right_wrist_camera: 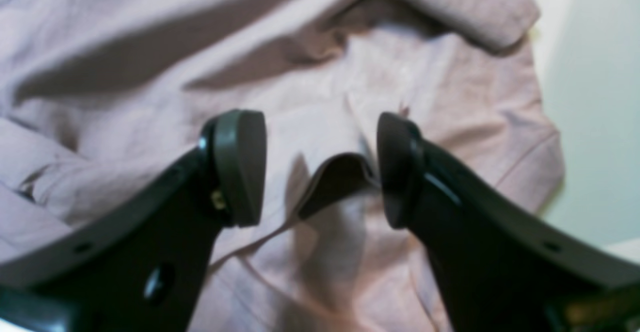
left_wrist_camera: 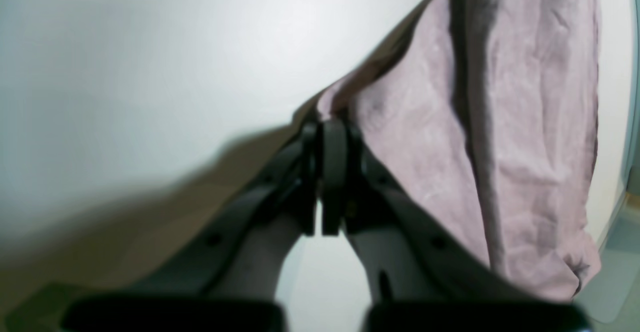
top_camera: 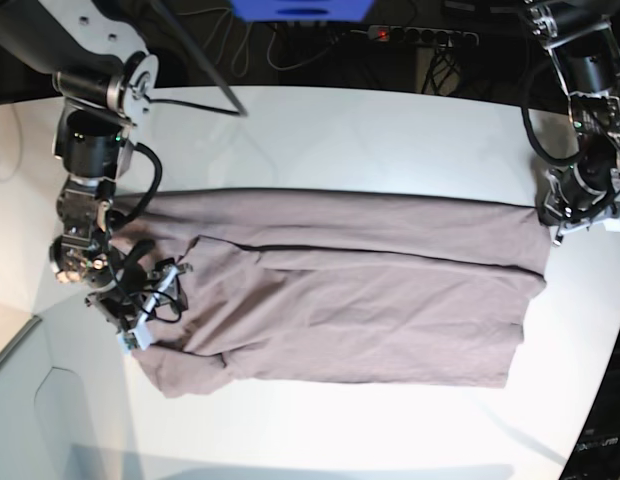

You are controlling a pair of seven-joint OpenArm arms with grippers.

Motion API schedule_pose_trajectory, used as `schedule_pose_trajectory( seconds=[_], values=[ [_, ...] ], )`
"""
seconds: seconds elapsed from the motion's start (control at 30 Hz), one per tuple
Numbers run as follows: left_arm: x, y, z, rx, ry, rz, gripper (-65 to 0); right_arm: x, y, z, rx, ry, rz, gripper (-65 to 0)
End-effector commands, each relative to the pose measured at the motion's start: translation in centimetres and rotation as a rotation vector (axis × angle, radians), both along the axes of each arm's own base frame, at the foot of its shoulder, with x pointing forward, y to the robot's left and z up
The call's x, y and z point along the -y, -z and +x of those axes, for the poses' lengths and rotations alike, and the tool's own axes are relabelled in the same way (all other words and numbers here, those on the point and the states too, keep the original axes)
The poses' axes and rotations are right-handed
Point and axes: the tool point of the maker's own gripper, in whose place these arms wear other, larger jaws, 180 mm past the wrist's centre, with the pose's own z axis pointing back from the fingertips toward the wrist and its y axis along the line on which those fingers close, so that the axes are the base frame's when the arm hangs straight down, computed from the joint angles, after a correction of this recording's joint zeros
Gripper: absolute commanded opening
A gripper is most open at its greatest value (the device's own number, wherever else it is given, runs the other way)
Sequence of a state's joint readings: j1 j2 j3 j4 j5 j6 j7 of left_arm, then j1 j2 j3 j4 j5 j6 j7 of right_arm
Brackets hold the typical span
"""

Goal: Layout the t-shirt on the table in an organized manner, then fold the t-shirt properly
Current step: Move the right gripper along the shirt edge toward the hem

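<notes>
The right hand (right_wrist_camera: 320,169) sits closest to its own wrist camera: two dark pads spread apart, nothing between them, hovering just above a raised dark fold of cloth, possibly the collar. In the left wrist view the left hand (left_wrist_camera: 325,177) fills the foreground, its pads pressed together and pinching an edge of the fabric.

The surface (top_camera: 320,130) is the biggest thing here, white and wide, with bare room all round the garment. On it the t-shirt (top_camera: 370,300) lies stretched sideways across the middle in the base view, mostly flat but doubled over itself lengthwise, with a long crease along its upper part and a bunched, rumpled end beside the right hand (top_camera: 140,300). The far end reaches the left hand (top_camera: 580,205), which holds that corner near the surface's edge.

My judgement is that the laying-out is only partly done: one end is pinned and taut, the other is loose. To do this step well, the open hand should close on a single clean layer at the rumpled end rather than on the stacked folds, then draw away from the held corner with even tension so the creases run out. Grabbing two layers would likely carry the doubling into the fold.
</notes>
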State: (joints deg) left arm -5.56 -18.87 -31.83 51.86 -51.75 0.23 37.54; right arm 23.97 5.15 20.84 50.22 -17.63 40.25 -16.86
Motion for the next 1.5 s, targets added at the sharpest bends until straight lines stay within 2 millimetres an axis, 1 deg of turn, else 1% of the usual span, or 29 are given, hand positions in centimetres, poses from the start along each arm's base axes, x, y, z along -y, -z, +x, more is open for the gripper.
schedule_pose_trajectory(
  seconds=[0.0,0.1,0.17,0.23,0.33,0.43,0.53,0.67,0.77,0.87,0.97,1.07,1.13,1.23,1.4,1.47],
  values=[
    [-1.1,-1.3,0.8,0.034,-0.008,0.019,-65.0,0.5,-2.3,1.9,0.073,0.013,0.011,-29.9],
    [-1.1,-1.4,0.8,0.034,-0.009,0.019,-65.0,0.2,-2.1,2.1,0.064,0.010,0.021,-31.9],
    [-1.1,-1.4,0.8,0.034,-0.009,0.019,-65.0,0.1,-1.1,1.6,0.035,0.009,0.031,-35.8],
    [-1.1,-1.4,0.8,0.034,-0.009,0.019,-65.0,0.5,-0.4,1.2,0.012,0.014,0.031,-39.7],
    [-1.1,-1.4,0.8,0.034,-0.009,0.019,-65.0,0.3,-0.4,1.2,0.025,0.014,0.042,-45.8],
    [-1.1,-1.4,0.8,0.034,-0.009,0.019,-65.0,0.4,-0.5,1.3,0.031,0.015,0.044,-53.9],
    [-1.1,-1.4,0.8,0.034,-0.009,0.019,-65.0,0.7,-0.7,1.4,0.035,0.019,0.041,-64.8],
    [-1.0,-1.3,0.8,0.033,-0.006,0.019,-65.0,0.9,-1.1,1.7,0.047,0.022,0.037,-65.0],
    [-1.1,-1.4,0.8,0.033,-0.006,0.021,-65.0,1.3,-3.2,2.8,0.101,0.024,0.017,-65.0],
    [-1.1,-1.3,0.8,0.033,-0.005,0.021,-65.0,1.3,-4.6,3.6,0.140,0.025,0.009,-65.0],
    [-1.1,-1.3,0.8,0.033,-0.005,0.021,-65.0,0.6,-5.8,4.6,0.167,0.020,0.020,-65.0],
    [-1.0,-1.3,0.8,0.033,-0.005,0.020,-65.0,0.5,-6.0,4.8,0.177,0.019,0.024,-65.0],
    [-0.9,-1.2,0.8,0.031,-0.005,0.018,-65.0,0.4,-6.7,5.3,0.188,0.018,0.024,-65.0],
    [-0.9,-0.9,0.3,0.022,-0.005,0.018,-65.0,0.2,-6.8,5.5,0.189,0.013,0.021,-65.0],
    [-0.8,-0.9,0.3,0.020,-0.004,0.017,-65.0,0.1,-6.6,5.4,0.183,0.011,0.023,-65.0],
    [-0.8,-0.9,0.3,0.020,-0.004,0.017,-65.0,0.2,-6.5,5.3,0.180,0.011,0.022,-58.9]
  ],
)
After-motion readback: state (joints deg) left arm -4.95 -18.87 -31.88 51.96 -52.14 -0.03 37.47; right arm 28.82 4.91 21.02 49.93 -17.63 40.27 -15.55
